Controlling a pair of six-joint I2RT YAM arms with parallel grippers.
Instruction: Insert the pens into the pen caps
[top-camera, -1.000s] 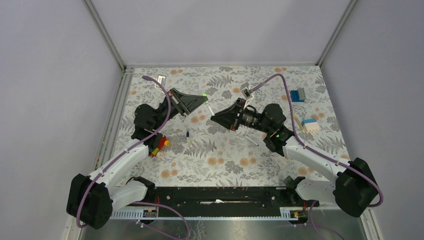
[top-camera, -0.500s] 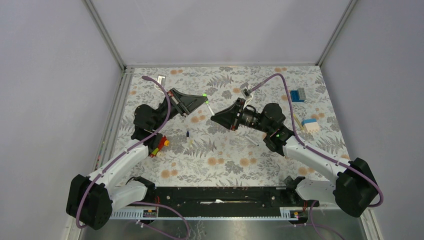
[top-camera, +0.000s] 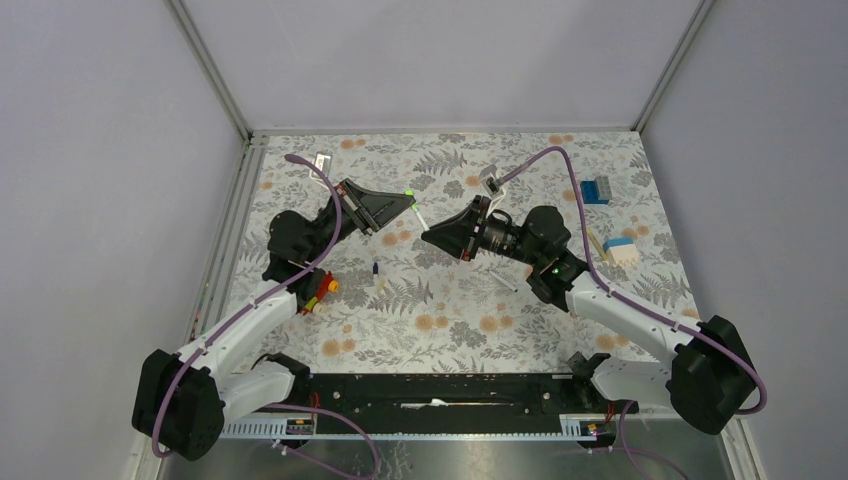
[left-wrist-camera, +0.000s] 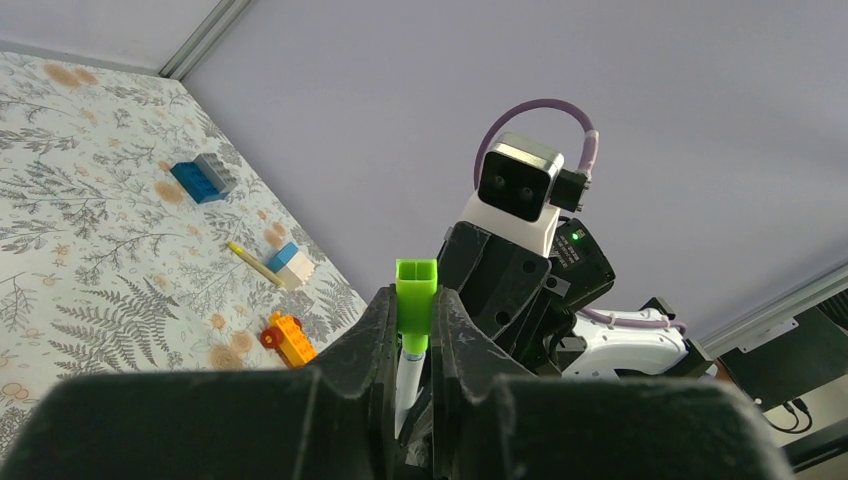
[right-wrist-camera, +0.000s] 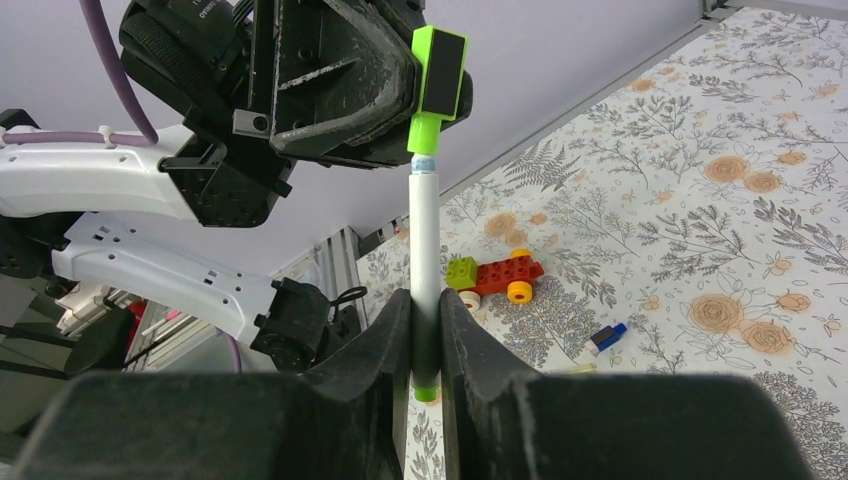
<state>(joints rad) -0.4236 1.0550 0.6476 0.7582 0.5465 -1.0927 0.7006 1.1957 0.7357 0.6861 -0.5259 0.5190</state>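
Left gripper (left-wrist-camera: 417, 318) is closed tight on the green cap (left-wrist-camera: 416, 290), its two fingers pinching the cap's lower part so that the square top stands clear above them. Facing it, the right gripper (right-wrist-camera: 427, 312) is closed just as narrowly around the white pen (right-wrist-camera: 425, 235), gripping it low on the barrel with the rest rising out of the fingers. Both are held up in the air over the middle of the table (top-camera: 480, 330), well above the floral cloth; from the right wrist view the pen's top end meets the mouth of the cap, and the two run in one straight line. A thin bluish band shows at the joint, so I'd say the tip has gone in but may not be pushed fully home; I cannot tell how deep it sits.

So the first pairing looks nearly done, wanting perhaps one last press together and then setting down. The rest looks untouched; the dark blue cap (top-camera: 375, 268) lies loose on the cloth, near the red, yellow and green toy brick (top-camera: 320, 292), with no pen in it. The tan pen (left-wrist-camera: 252, 262) lies uncapped on the far right side, just beside a blue and white brick (left-wrist-camera: 291, 264); whether that pen is meant for the blue cap I can only guess.
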